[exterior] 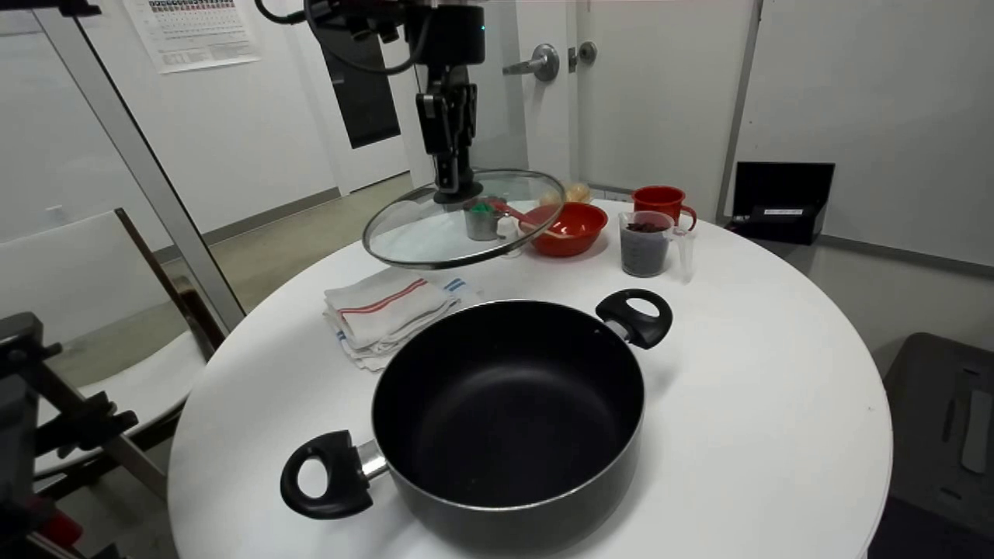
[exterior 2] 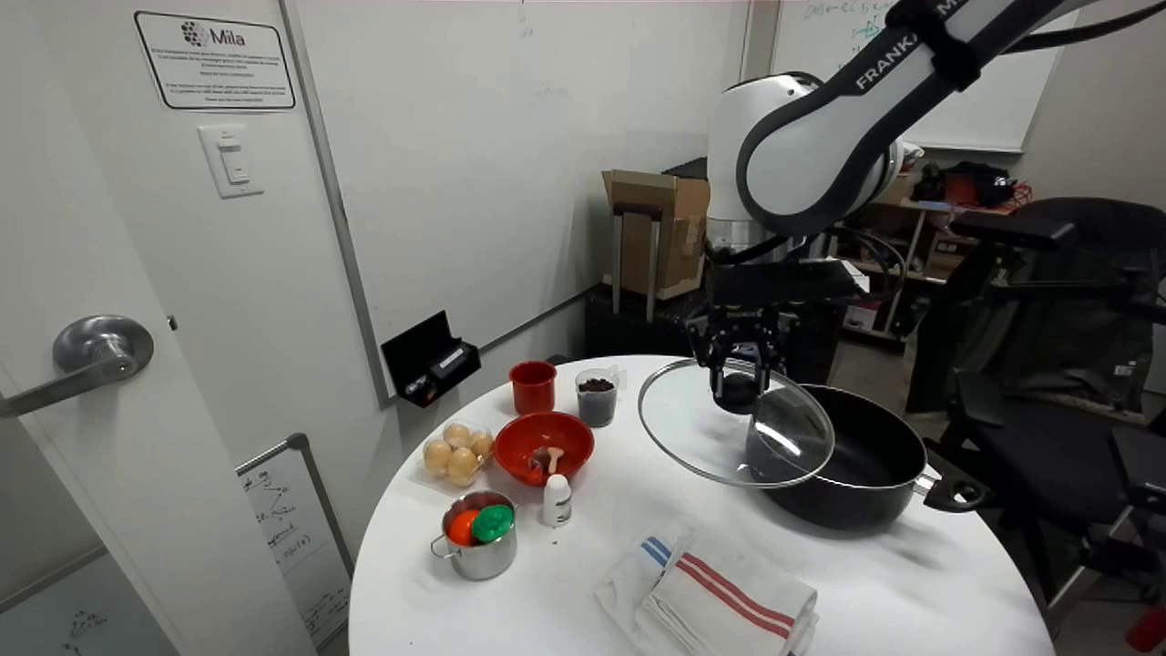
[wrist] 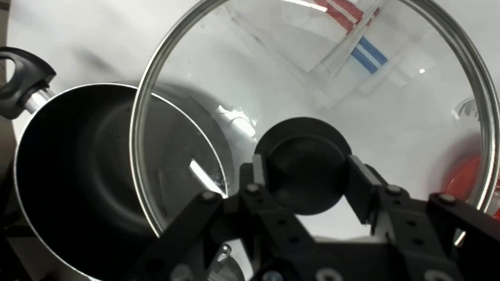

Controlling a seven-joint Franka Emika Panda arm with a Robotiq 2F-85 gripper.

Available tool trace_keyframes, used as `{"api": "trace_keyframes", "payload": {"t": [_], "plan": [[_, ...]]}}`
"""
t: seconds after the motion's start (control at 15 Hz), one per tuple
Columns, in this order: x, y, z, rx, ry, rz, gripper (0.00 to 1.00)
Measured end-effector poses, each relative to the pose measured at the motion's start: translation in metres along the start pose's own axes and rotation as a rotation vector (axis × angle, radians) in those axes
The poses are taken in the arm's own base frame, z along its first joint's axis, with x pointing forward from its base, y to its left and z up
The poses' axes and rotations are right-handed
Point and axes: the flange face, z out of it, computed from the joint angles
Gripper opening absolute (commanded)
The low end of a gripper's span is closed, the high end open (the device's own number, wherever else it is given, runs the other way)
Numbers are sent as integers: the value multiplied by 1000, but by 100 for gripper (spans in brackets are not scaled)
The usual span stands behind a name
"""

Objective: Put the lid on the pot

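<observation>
The lid hangs just below my fingers, which pinch its black knob from both sides. It's in the air, off to one side of the pot. My gripper points down beneath the arm. I count one lid, one pot (two loop handles), one red bowl.
</observation>
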Motion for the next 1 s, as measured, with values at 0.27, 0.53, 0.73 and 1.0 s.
{"api": "trace_keyframes", "payload": {"t": [0.27, 0.53, 0.73, 1.0], "plan": [[16, 30, 3, -16, -17, 101, 25], [37, 63, 12, -23, -48, 208, 25], [54, 87, 16, -12, -80, 290, 25], [73, 116, 23, 11, -128, 402, 25]]}}
